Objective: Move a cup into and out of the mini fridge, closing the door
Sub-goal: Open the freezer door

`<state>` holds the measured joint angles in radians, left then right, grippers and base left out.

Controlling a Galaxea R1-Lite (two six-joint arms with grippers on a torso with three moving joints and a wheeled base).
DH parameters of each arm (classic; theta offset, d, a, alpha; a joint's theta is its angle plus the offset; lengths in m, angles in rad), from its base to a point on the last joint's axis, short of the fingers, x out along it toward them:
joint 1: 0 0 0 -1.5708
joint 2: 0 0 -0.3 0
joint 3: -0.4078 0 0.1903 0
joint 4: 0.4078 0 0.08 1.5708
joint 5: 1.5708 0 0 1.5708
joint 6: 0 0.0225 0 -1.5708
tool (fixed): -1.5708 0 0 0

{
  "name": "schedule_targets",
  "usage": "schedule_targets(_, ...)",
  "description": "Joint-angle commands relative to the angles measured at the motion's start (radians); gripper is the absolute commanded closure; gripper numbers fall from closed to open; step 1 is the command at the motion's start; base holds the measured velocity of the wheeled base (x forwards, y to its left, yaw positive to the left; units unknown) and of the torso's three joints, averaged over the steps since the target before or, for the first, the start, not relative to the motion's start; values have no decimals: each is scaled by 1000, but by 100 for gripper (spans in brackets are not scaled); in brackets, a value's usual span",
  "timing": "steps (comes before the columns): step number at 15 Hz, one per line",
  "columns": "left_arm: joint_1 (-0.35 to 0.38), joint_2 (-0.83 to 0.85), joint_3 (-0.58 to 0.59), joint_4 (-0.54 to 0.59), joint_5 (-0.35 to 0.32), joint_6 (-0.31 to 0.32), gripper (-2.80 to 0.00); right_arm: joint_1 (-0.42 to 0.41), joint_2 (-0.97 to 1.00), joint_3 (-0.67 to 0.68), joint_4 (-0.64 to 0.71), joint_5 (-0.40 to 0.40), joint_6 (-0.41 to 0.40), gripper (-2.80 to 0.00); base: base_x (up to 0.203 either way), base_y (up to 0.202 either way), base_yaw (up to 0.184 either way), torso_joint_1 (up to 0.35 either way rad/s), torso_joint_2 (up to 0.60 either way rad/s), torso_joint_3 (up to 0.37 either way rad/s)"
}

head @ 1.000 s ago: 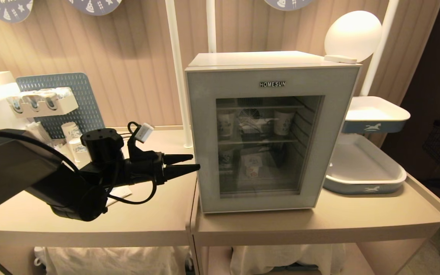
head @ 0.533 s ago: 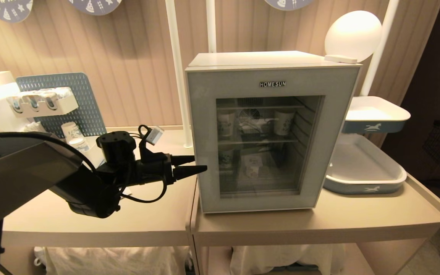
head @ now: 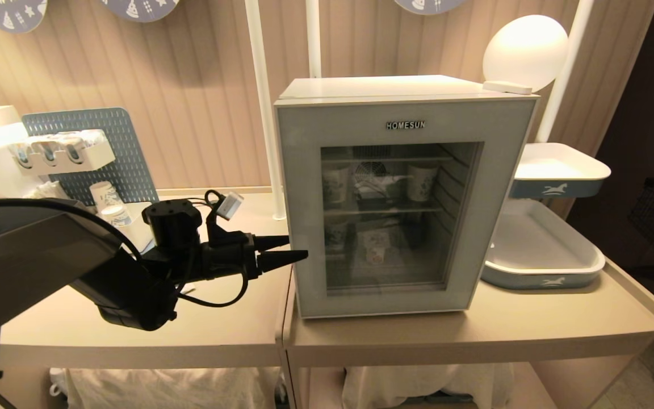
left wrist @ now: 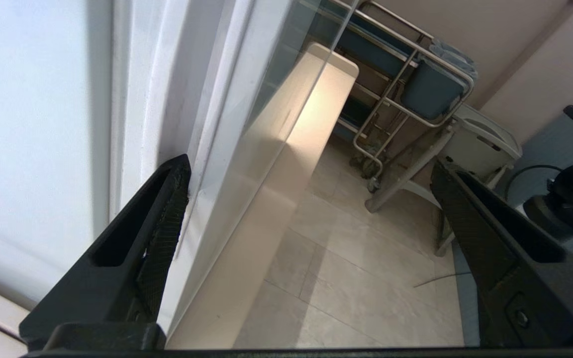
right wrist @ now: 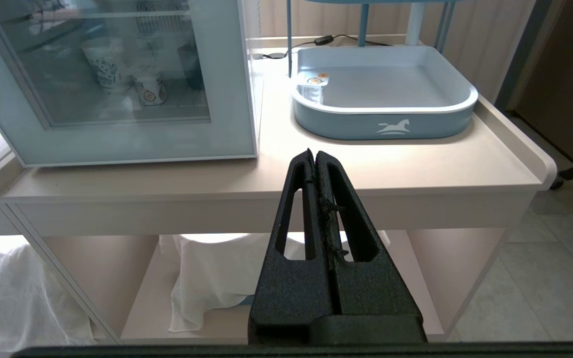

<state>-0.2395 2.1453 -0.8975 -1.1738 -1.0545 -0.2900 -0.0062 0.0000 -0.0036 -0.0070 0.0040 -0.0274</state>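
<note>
The left arm reaches level across the table (head: pixel 134 335), its left gripper (head: pixel 287 250) pointing sideways at the left edge of the mini fridge (head: pixel 384 88), jaws spread wide and empty. One fingertip (left wrist: pixel 179 171) sits in the seam at the closed door (head: pixel 304 187), the other out in front. A cup (right wrist: pixel 149 88) stands on the fridge's lower shelf behind the glass. The right gripper (right wrist: pixel 315 155) hangs low before the table, pressed shut on nothing.
</note>
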Motion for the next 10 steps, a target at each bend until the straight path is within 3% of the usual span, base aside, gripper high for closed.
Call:
schedule_targets(1,-7,-51,30,-7,-15,-3,-280,0,0,0,-1,1,0,0,0,0,0,0,0,0)
schedule_targets(10,-81,-276,232,-12,-25,0,-280,0,0,1,1,1,3,0,0,0,0,0,0,0)
